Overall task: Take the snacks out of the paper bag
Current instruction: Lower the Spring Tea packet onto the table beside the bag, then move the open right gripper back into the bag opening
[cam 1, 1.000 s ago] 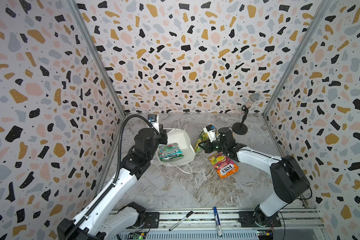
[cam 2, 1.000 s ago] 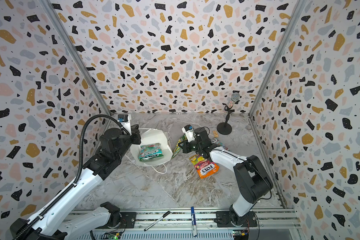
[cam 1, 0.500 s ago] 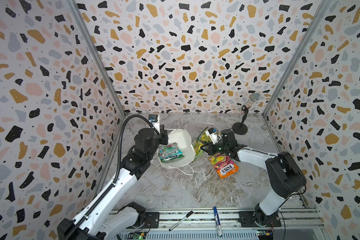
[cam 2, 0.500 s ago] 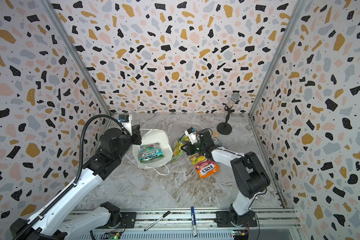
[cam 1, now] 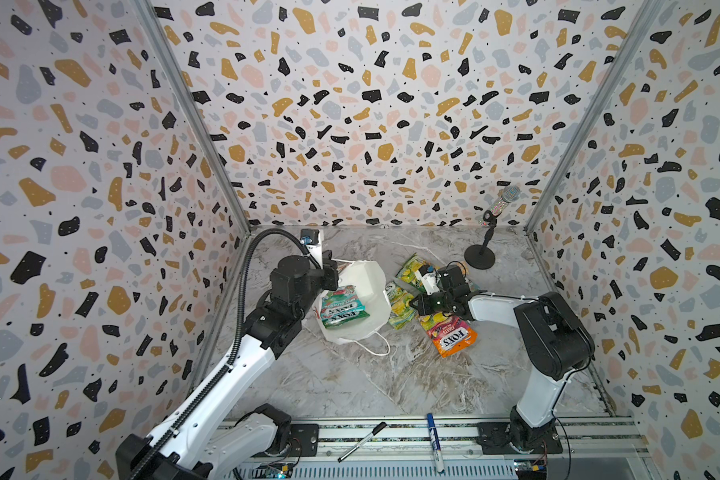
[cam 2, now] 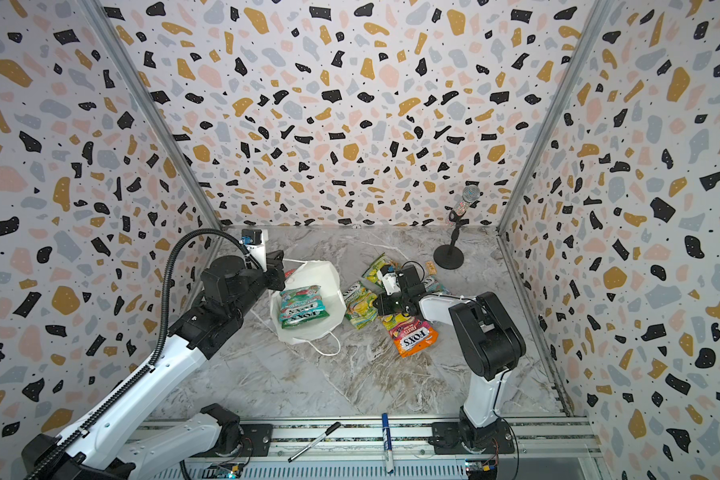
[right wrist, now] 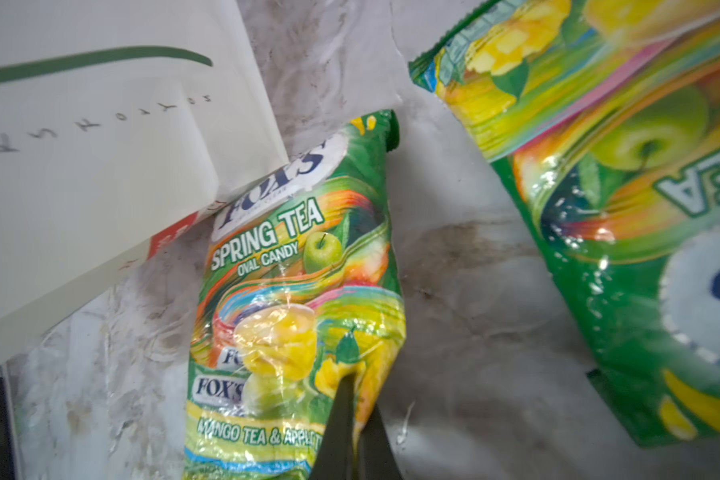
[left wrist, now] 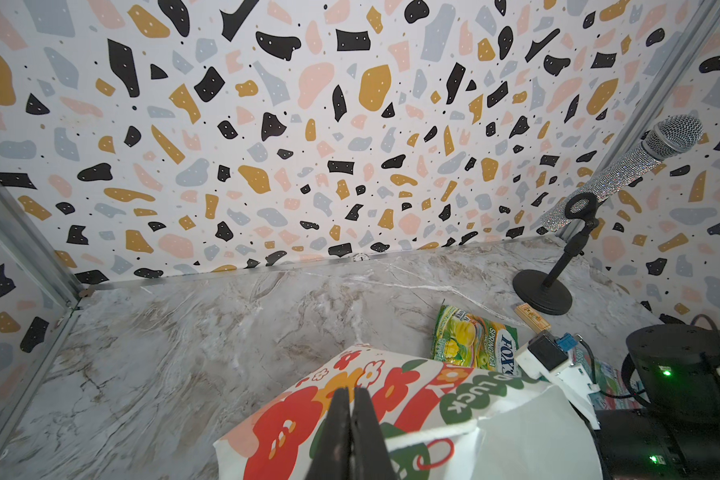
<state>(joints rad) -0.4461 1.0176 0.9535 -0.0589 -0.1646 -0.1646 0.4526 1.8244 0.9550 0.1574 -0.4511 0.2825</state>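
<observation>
The white paper bag (cam 1: pixel 371 282) (cam 2: pixel 325 274) stands open left of centre, its flowered panel (left wrist: pixel 292 419) facing the back. My left gripper (left wrist: pixel 352 390) (cam 1: pixel 333 270) is shut on the bag's far left edge. A teal snack packet (cam 1: pixel 341 307) (cam 2: pixel 302 307) rests in the bag. My right gripper (right wrist: pixel 358 382) (cam 1: pixel 416 305) (cam 2: pixel 381 305) is shut on the edge of a green-yellow snack packet (right wrist: pixel 292 291) (cam 1: pixel 400 305) beside the bag (right wrist: pixel 80 166). Another green-yellow packet (cam 1: pixel 412 270) (right wrist: pixel 620 208) (left wrist: pixel 470 340) lies behind it. An orange-pink packet (cam 1: pixel 449 336) (cam 2: pixel 412 334) lies in front of the right arm.
A microphone on a round black stand (cam 1: pixel 481 259) (left wrist: pixel 541 291) occupies the back right corner. A small tan block (cam 2: pixel 430 267) lies near it. Two pens (cam 1: pixel 362 440) (cam 1: pixel 433 440) rest on the front rail. Patterned walls close in three sides.
My right gripper has drawn the green-yellow packet a little toward the front and lowered it flatter beside the bag. The left arm, bag and teal packet have barely moved.
</observation>
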